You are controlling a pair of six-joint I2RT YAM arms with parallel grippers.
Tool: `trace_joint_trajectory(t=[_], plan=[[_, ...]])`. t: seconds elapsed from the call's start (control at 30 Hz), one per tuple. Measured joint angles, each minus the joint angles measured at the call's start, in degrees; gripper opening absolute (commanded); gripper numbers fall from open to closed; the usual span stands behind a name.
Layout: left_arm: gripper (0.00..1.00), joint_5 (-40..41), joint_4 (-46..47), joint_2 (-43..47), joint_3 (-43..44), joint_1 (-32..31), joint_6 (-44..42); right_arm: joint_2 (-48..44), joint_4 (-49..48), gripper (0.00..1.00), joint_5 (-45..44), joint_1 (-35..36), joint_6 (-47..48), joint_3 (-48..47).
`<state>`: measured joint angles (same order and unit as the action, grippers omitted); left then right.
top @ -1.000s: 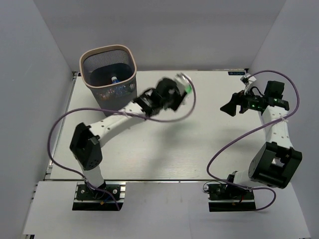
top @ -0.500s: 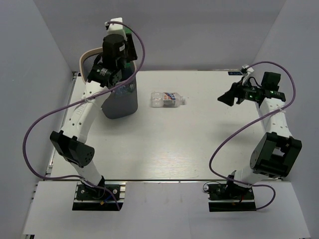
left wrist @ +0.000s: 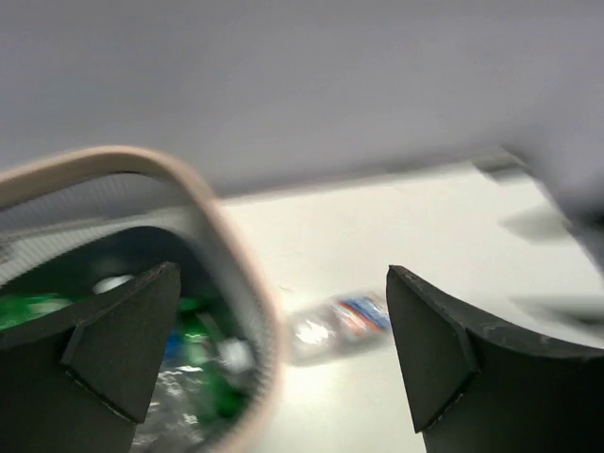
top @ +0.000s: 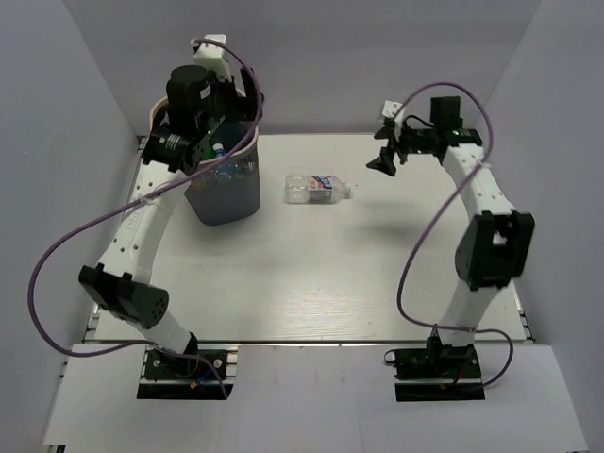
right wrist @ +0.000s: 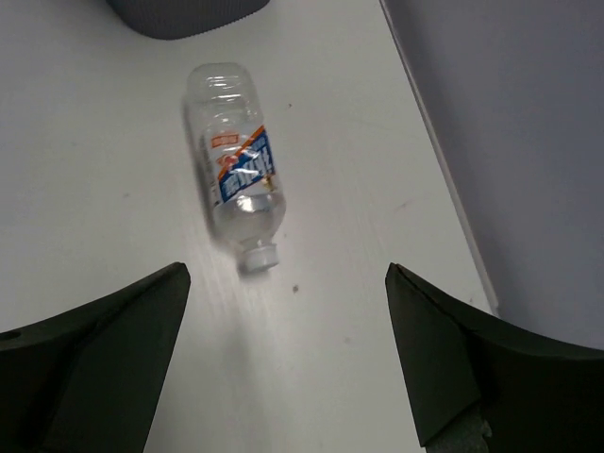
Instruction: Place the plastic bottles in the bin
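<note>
The bin (top: 229,193), dark mesh with a pale rim, stands at the table's far left. My left gripper (top: 209,142) hangs open over its mouth, holding nothing. In the left wrist view my left gripper (left wrist: 283,283) looks past the bin's rim (left wrist: 222,236) onto green and clear plastic bottles (left wrist: 193,377) inside. One clear bottle (top: 316,188) with a blue and red label lies on its side on the table, right of the bin. My right gripper (top: 382,151) hovers open to that bottle's right. In the right wrist view the bottle (right wrist: 236,175) lies ahead of my right gripper (right wrist: 288,274), white cap nearest.
Grey walls close the table (top: 311,274) in on the left, back and right. The table's back edge and wall (right wrist: 491,142) run close beside the bottle in the right wrist view. Purple cables loop from both arms.
My left arm swung from the table's middle up to the bin and its jaws opened there. My right arm moved left and back, toward the bottle lying on the table.
</note>
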<state>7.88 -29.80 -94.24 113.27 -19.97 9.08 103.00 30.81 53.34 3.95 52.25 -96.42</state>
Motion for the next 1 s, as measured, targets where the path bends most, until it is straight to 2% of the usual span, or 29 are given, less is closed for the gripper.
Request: trace_joint_trajectory(t=[0.13, 0.27, 0.37, 0.6, 0.8, 0.97, 1.0], plan=[[0.99, -20.5, 5.7, 12.4, -18.1, -1.3, -0.5, 12.3, 1.7, 0.9, -3.4, 5.1, 7.0, -10.1], [0.99, -30.4, 7.8, 25.8, -37.4, -2.3, 1.6, 20.0, 4.5, 0.9, -6.1, 9.8, 12.6, -13.4], [0.99, -32.6, 5.8, 33.7, -45.9, -2.2, 3.0, 24.4, 7.2, 0.9, -6.9, 12.3, 16.0, -16.5], [0.99, -33.5, 3.9, 44.3, -54.5, -2.2, 6.4, 27.8, 7.7, 0.9, -8.2, 14.2, 17.5, -18.3], [0.99, -33.4, 2.4, 46.6, -60.4, -2.1, 9.2, 30.7, 5.7, 0.9, -10.9, 15.3, 16.6, -19.1], [0.99, -33.4, 1.0, 47.2, -61.9, -2.1, 10.5, 35.0, 4.9, 0.9, -13.8, 16.4, 14.9, -21.4], [0.99, -33.4, 0.7, 47.5, -62.2, -2.1, 10.6, 36.0, 4.9, 0.84, -14.3, 16.5, 14.8, -22.1]])
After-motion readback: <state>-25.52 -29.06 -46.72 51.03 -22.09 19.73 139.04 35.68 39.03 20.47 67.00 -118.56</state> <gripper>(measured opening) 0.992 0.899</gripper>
